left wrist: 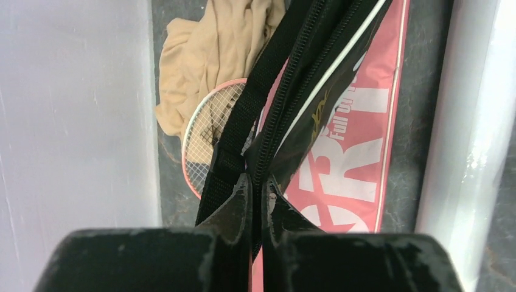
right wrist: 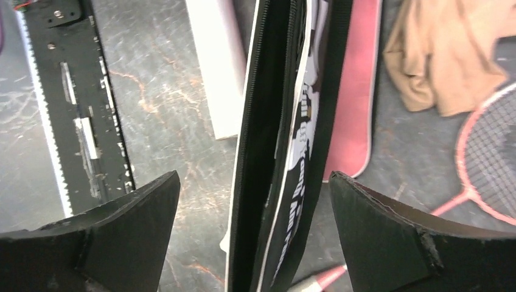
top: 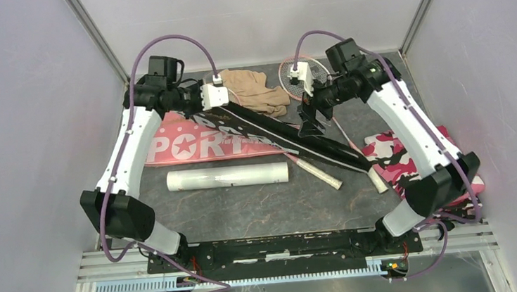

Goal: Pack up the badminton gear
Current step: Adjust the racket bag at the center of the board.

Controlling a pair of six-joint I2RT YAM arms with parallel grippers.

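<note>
- Top external view alone shows the whole layout: the black cover (top: 268, 127) stretches slantwise between the arms above the table (top: 268, 212), with the pink cover (top: 199, 145) lying flat under it. The white tube (top: 226, 176) lies just in front of the pink cover, and the pink camouflage cloth (top: 390, 152) lies beside the right arm.
- Only this view shows two white-wrapped handles, one (top: 318, 172) near the tube's right end and one (top: 379, 180) at the edge of the camouflage cloth.
- Left wrist view shows up close what the top view does not: the left gripper (left wrist: 257, 182) is clamped tight on the black cover's (left wrist: 316, 73) zipped edge, next to its strap. Beyond lie the pink cover (left wrist: 353, 152), the tube (left wrist: 468, 152), the tan cloth (left wrist: 207, 55) and a racket head (left wrist: 207, 128), which touches the cloth.
- Right wrist view shows the right gripper (right wrist: 254, 176) spread wide, with the black cover (right wrist: 286, 121) standing on edge between its fingers (right wrist: 140, 213). Neither finger visibly touches it.
- This view also takes in the tube (right wrist: 213, 61), pink cover (right wrist: 353, 91), tan cloth (right wrist: 438, 61) and a pink-framed racket head (right wrist: 487, 152).
- Count: two covers, one tube, two racket heads, two handles, two cloths.
</note>
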